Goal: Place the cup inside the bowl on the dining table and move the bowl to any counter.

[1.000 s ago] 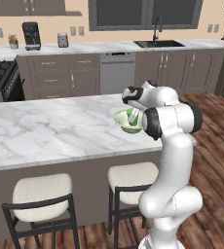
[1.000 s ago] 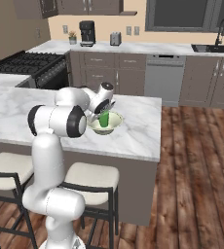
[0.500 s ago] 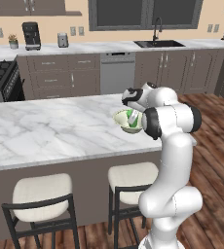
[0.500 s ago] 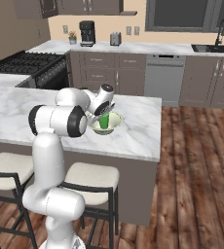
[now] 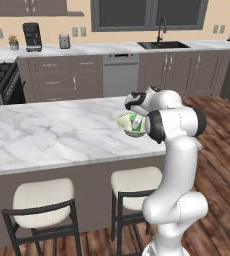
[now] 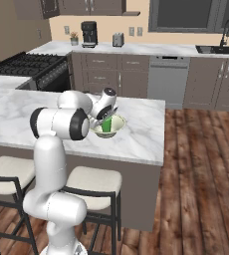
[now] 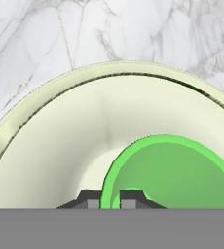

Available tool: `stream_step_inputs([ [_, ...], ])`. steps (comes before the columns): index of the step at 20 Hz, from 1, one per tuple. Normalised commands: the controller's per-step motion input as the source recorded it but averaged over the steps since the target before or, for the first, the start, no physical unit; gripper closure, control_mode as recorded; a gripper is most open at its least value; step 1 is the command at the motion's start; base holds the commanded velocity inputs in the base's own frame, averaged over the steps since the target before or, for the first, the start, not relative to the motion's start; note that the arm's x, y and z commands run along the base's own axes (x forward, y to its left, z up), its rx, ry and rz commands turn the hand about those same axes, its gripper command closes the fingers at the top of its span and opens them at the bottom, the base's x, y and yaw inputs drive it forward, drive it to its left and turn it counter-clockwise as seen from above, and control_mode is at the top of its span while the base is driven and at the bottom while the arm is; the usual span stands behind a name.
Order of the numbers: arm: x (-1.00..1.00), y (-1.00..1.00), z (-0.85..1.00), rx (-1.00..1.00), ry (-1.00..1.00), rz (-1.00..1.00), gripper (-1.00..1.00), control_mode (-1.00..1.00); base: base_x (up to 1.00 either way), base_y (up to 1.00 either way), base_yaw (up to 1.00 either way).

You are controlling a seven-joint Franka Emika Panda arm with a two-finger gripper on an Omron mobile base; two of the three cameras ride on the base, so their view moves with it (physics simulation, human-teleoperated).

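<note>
1. Kitchen scene: wood plank floor [image 6: 201, 174], beige wall, dishwasher [image 5: 120, 74], sink [image 5: 163, 45], stove [image 6: 34, 64], coffee maker [image 5: 32, 36] along the back.
2. Marble island counter [image 5: 47, 135] has two cushioned stools [image 5: 42, 202] tucked under.
3. Bowl [image 6: 114, 130] sits near the island's end, green cup [image 6: 107, 125] standing inside it.
4. Claw [image 7: 111, 198] is pinched tight on the cup's rim, one finger either side.

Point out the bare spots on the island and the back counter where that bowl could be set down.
The dining table is bare marble left of the bowl, out to the stove. It is crowded only around the bowl, where the gripper grips the cup. The counter is bare between toaster and sink.
</note>
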Motion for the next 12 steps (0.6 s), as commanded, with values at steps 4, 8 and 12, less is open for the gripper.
stream_step_inputs([
  [4, 0.0, 0.0, -0.04, 0.0, 0.0, 0.0, 1.0, -1.0, 0.0, 0.0, 0.0],
  [8, 0.0, 0.0, 0.0, 0.0, 0.0, 0.0, 1.0, -1.0, 0.0, 0.0, 0.0],
  [12, 0.0, 0.0, 0.0, 0.0, 0.0, 0.0, -1.0, -1.0, 0.0, 0.0, 0.0],
])
